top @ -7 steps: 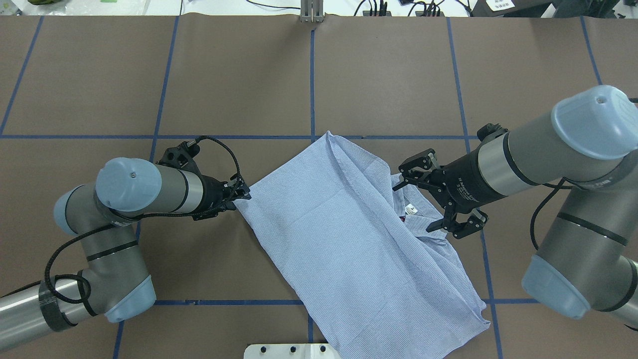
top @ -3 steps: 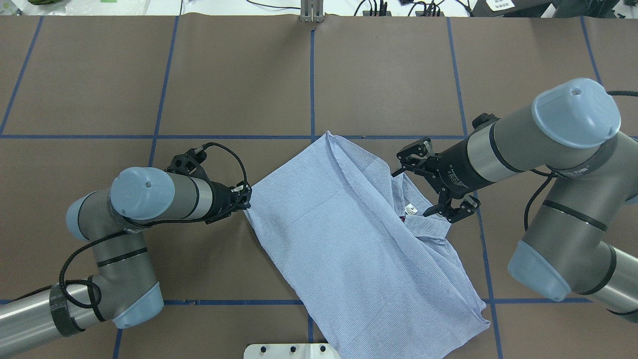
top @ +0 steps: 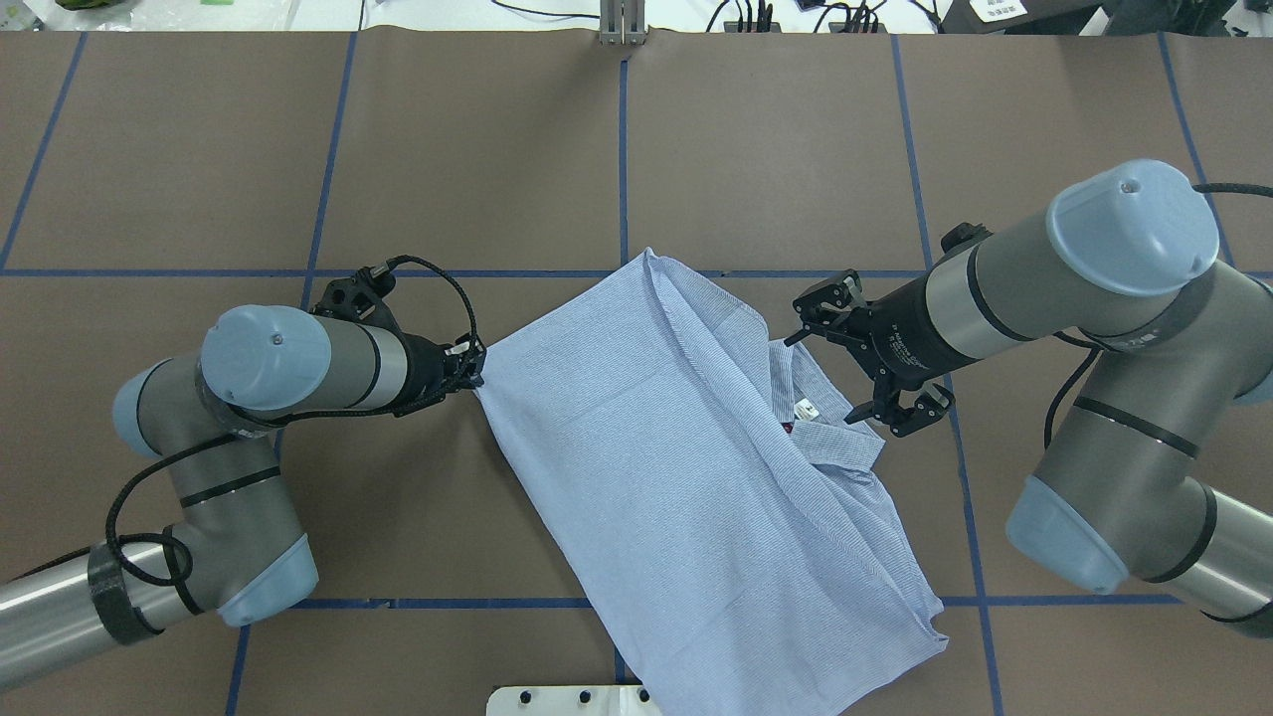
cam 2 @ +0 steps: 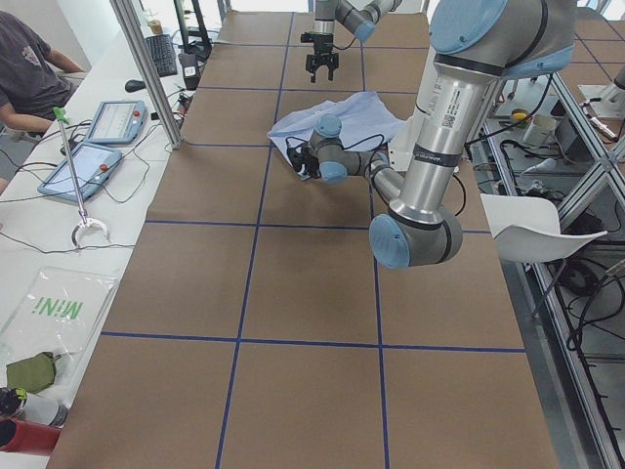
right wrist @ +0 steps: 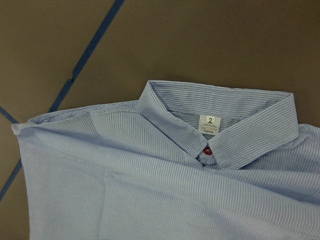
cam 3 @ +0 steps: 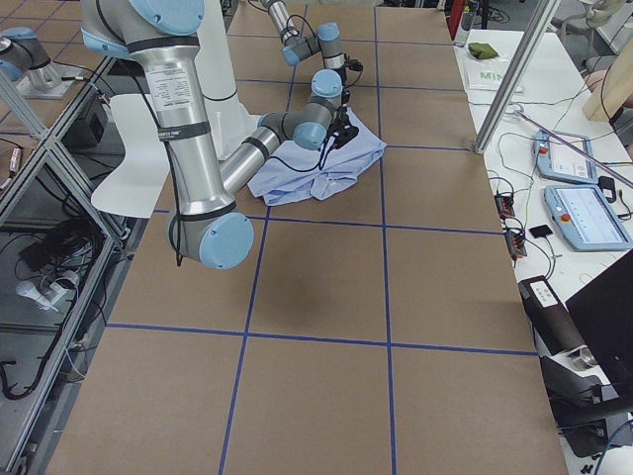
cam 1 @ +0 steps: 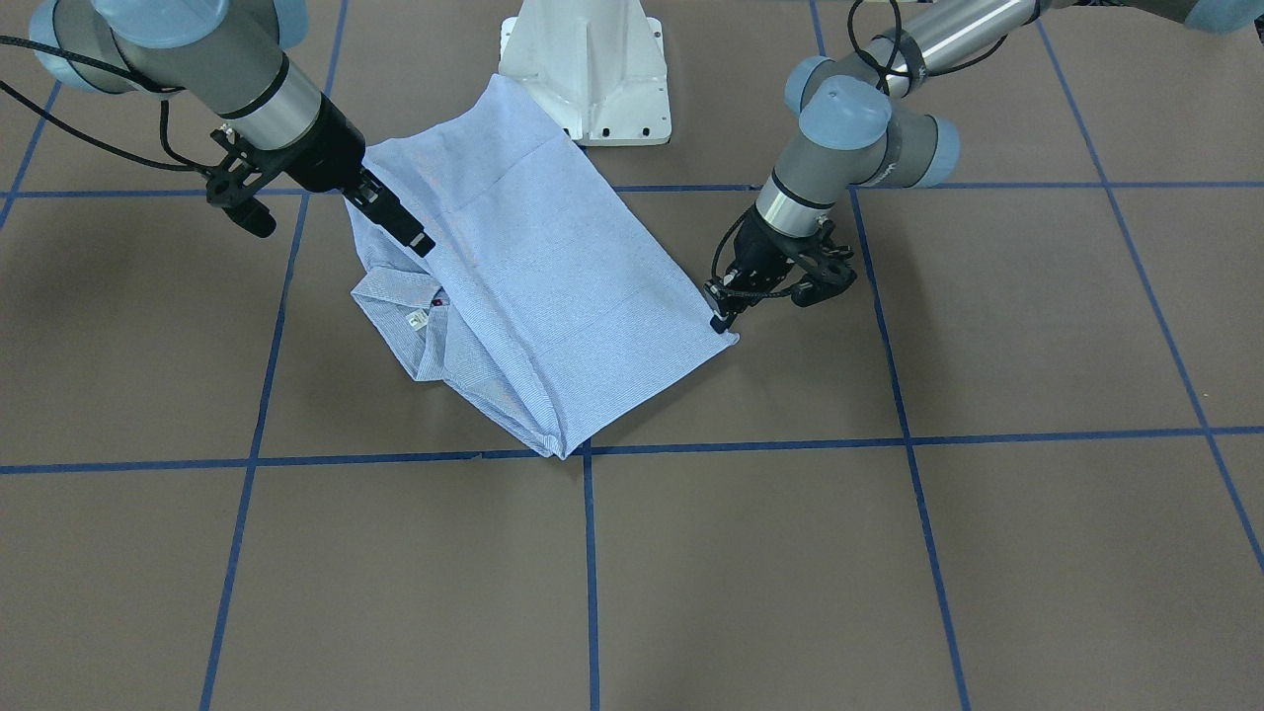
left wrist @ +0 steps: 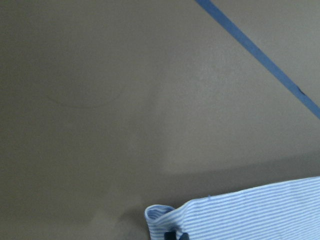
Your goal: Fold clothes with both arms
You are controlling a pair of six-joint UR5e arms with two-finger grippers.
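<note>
Shirt [top: 676,467], mid-fold: your left gripper [top: 475,366] pinches a corner; right gripper [top: 821,380] wide, empty, over collar [right wrist: 220,120]. Probably pull the pinched corner next.

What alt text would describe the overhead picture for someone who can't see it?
A light blue striped shirt lies diagonally on a brown table marked with blue lines. The left gripper pinches its edge; the right gripper hangs open by the collar.
</note>
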